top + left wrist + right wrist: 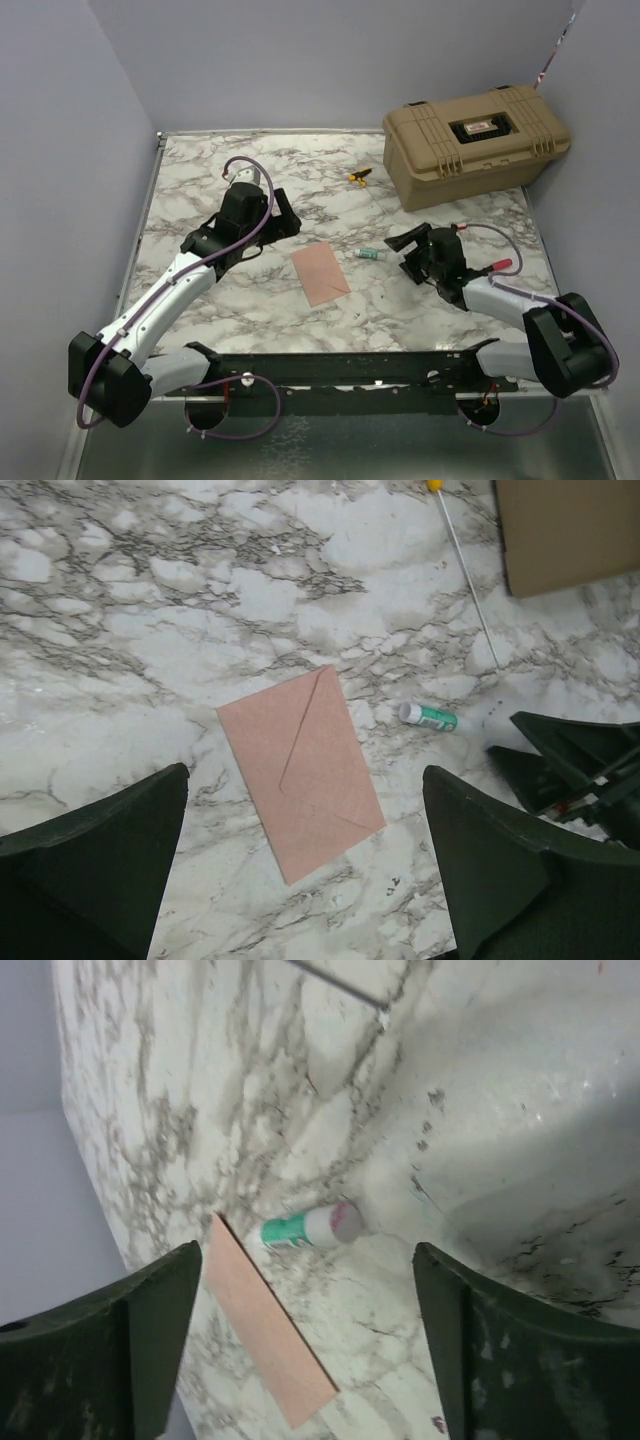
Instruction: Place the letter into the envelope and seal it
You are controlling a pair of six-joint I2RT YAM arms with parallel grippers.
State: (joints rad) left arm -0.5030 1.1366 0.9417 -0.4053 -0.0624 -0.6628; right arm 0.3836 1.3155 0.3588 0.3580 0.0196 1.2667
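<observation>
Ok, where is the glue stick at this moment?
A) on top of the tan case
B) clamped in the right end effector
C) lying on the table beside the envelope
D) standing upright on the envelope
C: the glue stick lies on its side on the marble table, close to the envelope but apart from it, and the right end effector is open and not gripping it.

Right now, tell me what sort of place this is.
Probably a robot test cell in a lab: a marble-patterned table boxed in by plain grey walls, a black mounting rail along its near edge, and a tan hard case at the back.
</observation>
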